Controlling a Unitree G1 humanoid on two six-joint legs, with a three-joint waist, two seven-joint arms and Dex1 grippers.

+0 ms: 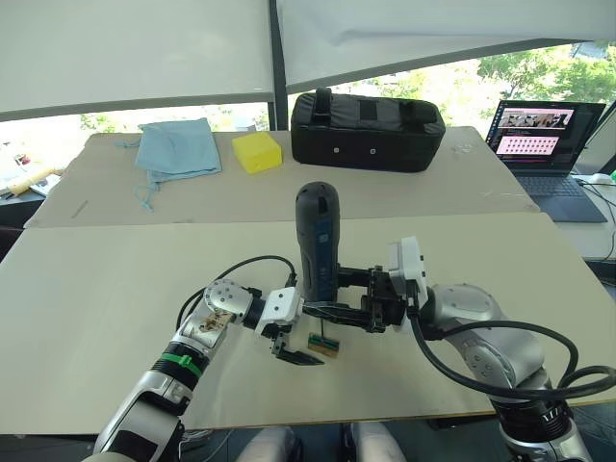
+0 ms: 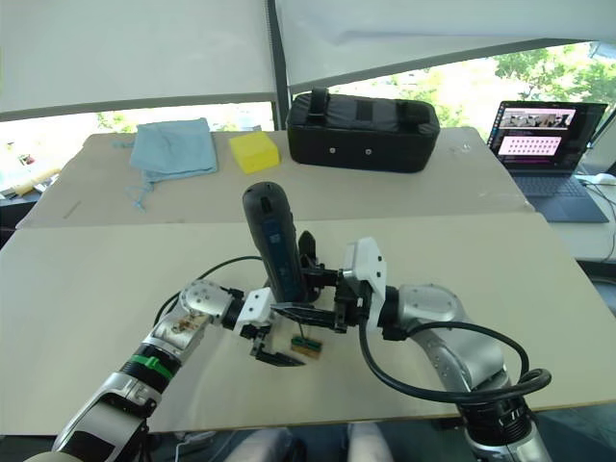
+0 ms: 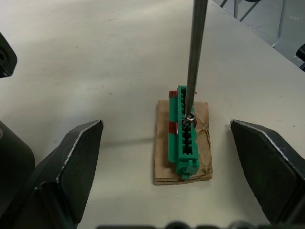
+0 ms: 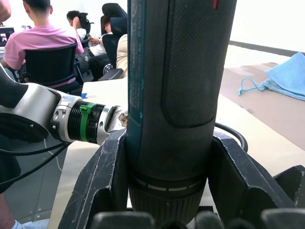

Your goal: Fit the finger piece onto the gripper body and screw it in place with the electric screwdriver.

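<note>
Both right tool point(image 4: 167, 176) fingers clamp the upright electric screwdriver point(image 1: 318, 241).

Head stereo downward; 2 close wrist cameras

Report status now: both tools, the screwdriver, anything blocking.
Right tool shut on electric screwdriver, upright. Left tool open, flanking green block on cardboard. Bit tip at a screw on block. Nothing blocking.

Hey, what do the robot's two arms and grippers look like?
Both arms are silver-grey metal with black joints and black cables looping alongside. The left arm has a green band near the wrist. Each wrist carries a white block, and each gripper, left and right, has two black pointed fingers.
</note>
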